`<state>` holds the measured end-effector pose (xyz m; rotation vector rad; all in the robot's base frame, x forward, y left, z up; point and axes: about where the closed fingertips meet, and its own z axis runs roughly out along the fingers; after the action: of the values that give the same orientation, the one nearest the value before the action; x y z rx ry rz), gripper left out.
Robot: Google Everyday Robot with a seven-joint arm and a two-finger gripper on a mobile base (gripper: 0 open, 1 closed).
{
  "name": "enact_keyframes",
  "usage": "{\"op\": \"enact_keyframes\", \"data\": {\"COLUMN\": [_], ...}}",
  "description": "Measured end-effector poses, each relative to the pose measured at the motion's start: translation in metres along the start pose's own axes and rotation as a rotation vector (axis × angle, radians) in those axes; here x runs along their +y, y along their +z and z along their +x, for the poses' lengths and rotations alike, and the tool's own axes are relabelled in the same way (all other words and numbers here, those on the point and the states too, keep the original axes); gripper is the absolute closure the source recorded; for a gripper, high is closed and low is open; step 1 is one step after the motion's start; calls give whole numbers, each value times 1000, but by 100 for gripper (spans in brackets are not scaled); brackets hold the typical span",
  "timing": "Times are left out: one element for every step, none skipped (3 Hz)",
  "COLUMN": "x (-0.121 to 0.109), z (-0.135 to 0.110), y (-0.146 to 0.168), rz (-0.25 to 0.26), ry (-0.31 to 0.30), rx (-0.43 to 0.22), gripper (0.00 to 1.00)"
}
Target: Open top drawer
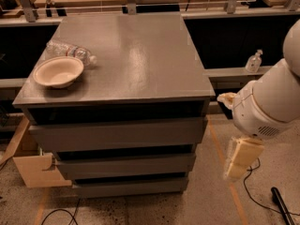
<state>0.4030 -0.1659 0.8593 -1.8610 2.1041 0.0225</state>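
The top drawer [117,133] is the wide matte-grey flat front just under the cabinet top [126,50], above two shorter grey drawer fronts. Its front sits flush under the top, with a dark gap above it. My gripper [238,159] is a cream-coloured piece hanging down from the white arm [269,102], to the right of the cabinet. It is a little higher than the cabinet top and apart from the cabinet's side. It holds nothing that I can see.
A cream bowl [57,71] and a lying clear plastic bottle [70,52] sit on the cabinet top at the left. A small pump bottle [253,61] stands on a ledge behind the arm. A cardboard box [35,170] is on the floor left; cables [260,198] lie at right.
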Motion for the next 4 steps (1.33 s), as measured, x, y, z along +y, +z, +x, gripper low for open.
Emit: {"op": "enact_keyframes", "data": {"x": [-2, -7, -11, -17], "z": [0, -3, -10, -25], "y": [36, 68, 92, 120], "rz": [-22, -15, 1, 8], "ry": [-27, -58, -95, -149], "rx": [1, 10, 22, 15], "gripper": [0, 0, 0, 0]}}
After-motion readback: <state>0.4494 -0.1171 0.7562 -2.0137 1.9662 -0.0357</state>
